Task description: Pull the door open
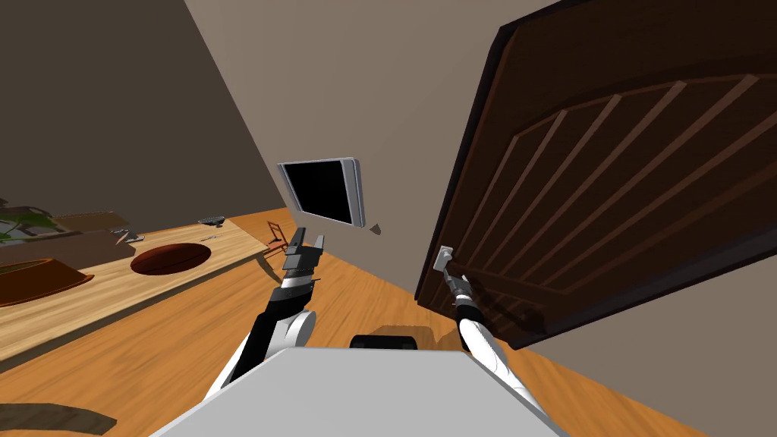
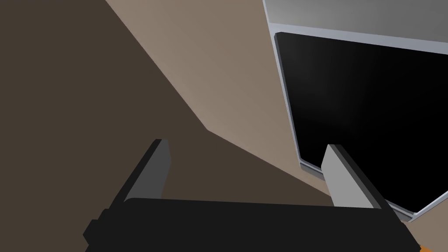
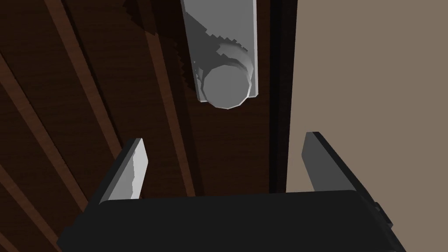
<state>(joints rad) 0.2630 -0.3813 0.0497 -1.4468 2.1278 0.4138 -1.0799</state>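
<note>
- Stage: approach to the handle. No grasp is made yet, and none of the pull looks done.
- The dark brown wooden door with raised slats (image 1: 622, 174) stands on the robot's right, its latch edge next to the tan wall (image 1: 364, 91). No gap shows at that edge, so I judge it shut or nearly so.
- The round light grey knob (image 3: 225, 89) sits on a tall light grey plate (image 3: 227, 26), close to the latch edge of the door.
- The right gripper (image 3: 225, 140) points at the door, just short of the knob. Its fingers (image 3: 135, 166) are spread wide and hold nothing. The knob lies ahead of the tips, not between them.
- The left gripper (image 1: 309, 235) is raised in front of the chest, well apart from the door. Its fingers are released and empty.
- A flat black screen in a grey frame (image 1: 322, 190) hangs on the wall, left of the door.
- Left to do, as I judge: bring the right hand forward until the fingers straddle the knob, clench on it, then draw the door toward the robot.
- Counts: one door, one knob, one plate, one wall screen, two grippers with two fingers each, both pairs apart.
</note>
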